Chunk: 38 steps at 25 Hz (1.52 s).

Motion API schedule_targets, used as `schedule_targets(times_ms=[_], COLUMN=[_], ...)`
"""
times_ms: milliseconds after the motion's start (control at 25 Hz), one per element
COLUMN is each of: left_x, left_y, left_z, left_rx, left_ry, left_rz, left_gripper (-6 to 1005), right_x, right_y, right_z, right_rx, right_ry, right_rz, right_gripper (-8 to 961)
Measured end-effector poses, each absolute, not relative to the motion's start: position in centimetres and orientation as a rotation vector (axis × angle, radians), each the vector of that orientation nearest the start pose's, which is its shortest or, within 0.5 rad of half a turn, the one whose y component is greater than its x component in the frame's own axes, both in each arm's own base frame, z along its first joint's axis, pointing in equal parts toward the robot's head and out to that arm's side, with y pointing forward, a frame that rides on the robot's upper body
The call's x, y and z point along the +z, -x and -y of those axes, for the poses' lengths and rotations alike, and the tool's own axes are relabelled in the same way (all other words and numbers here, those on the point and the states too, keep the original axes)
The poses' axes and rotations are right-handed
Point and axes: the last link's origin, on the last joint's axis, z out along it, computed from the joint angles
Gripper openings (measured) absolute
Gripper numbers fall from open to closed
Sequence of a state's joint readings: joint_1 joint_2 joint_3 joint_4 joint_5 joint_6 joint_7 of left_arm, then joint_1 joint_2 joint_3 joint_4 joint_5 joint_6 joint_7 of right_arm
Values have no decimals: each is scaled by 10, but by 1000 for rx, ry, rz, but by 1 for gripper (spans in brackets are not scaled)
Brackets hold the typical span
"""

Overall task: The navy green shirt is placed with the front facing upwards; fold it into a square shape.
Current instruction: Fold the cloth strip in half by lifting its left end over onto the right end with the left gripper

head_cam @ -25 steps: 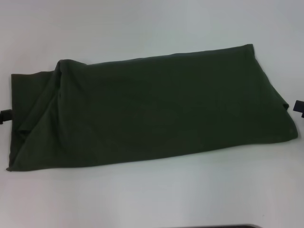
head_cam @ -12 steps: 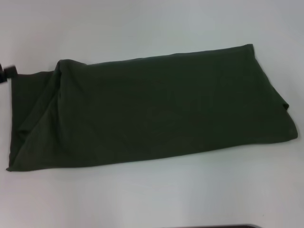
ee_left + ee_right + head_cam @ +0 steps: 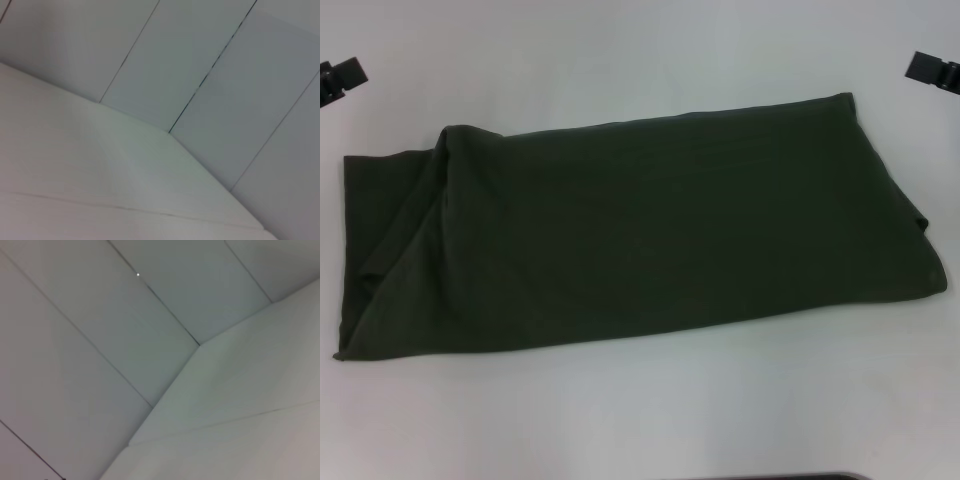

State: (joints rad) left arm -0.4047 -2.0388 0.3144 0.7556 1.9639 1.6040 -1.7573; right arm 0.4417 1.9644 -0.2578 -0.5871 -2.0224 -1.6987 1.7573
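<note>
Shirt (image 3: 640, 230) lies as a long folded band on the table (image 3: 640, 420), not yet square; left gripper (image 3: 340, 78) and right gripper (image 3: 932, 70) off cloth, finger state unclear.

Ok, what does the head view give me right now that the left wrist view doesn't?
Only the head view shows the navy green shirt, folded into a long band lying across the table, and part of both arms: the left end effector at the far left edge and the right end effector at the far right edge, both clear of the cloth. Of the two, only the left wrist view shows the panelled wall with dark seams behind the table. Both show the pale table surface.
</note>
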Motion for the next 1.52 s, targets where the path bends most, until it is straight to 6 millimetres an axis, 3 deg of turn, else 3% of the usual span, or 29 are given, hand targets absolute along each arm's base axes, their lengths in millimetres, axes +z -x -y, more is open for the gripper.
schedule_targets(times_ms=[520,1000,1280,1520], left_x=[63,63,75,71], left_y=[312,341,352,357], left_z=[-308,-297,-294,-294], left_rx=[-971,-629,-569,-497], left_ry=[2243,2309,2276,2263], left_rz=[1204,1404,1471,1512], left_gripper=[896,892,888,888], right_x=[58,47,46,46], right_y=[-294,-286,-288,-290], right_z=[-351,-358,-356,-356], right_rx=[803,775,778,783], right_ry=[2417,2436,2428,2420], right_rz=[-1129,-1144,-1168,-1175], right_gripper=[907,907,907,908])
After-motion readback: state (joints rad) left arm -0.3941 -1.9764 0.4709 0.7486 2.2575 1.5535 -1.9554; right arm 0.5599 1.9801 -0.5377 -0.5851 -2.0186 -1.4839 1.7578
